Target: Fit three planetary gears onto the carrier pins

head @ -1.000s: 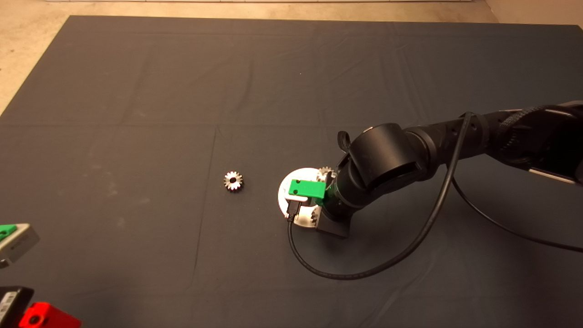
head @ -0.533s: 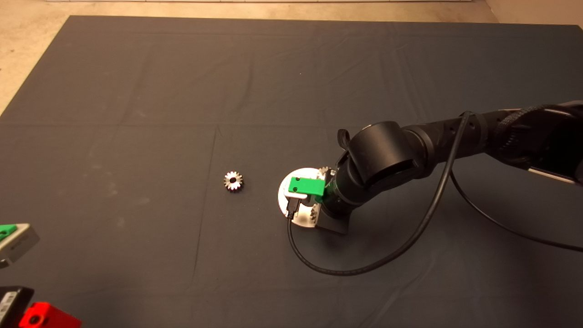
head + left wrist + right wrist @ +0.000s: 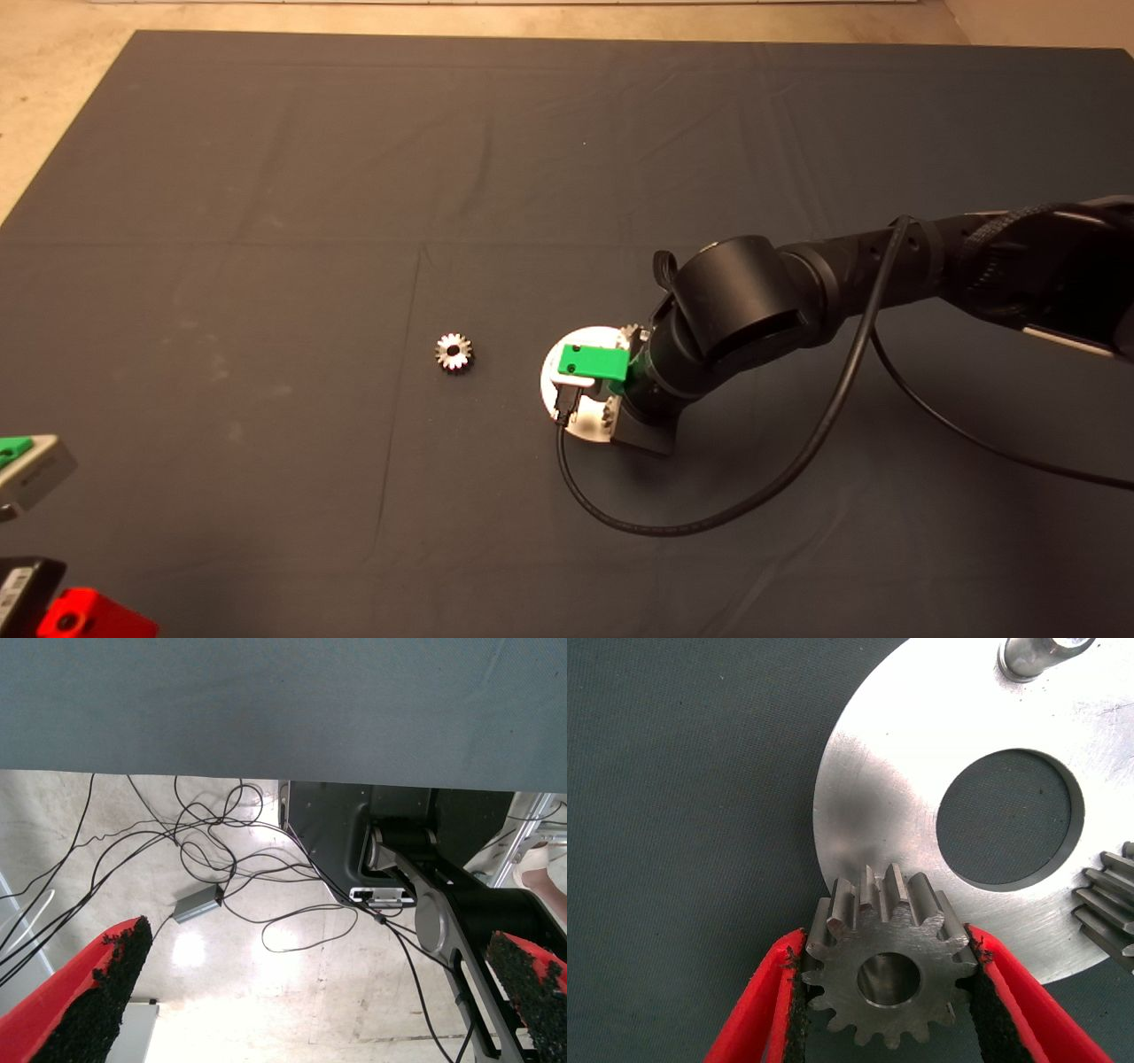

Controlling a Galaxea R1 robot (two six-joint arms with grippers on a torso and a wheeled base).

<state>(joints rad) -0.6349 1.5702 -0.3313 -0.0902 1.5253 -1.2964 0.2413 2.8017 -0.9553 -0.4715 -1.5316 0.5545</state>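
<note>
Right gripper slightly leftward over mat

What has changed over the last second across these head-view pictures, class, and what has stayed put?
The right gripper, jaws shut on a planetary gear, crept slightly toward the mat's left over the disc, and its trailing cable shifted with it. Nothing was taken hold of or let go. The loose gear on the mat and the parked left gripper at the lower left edge stayed as they were.
</note>
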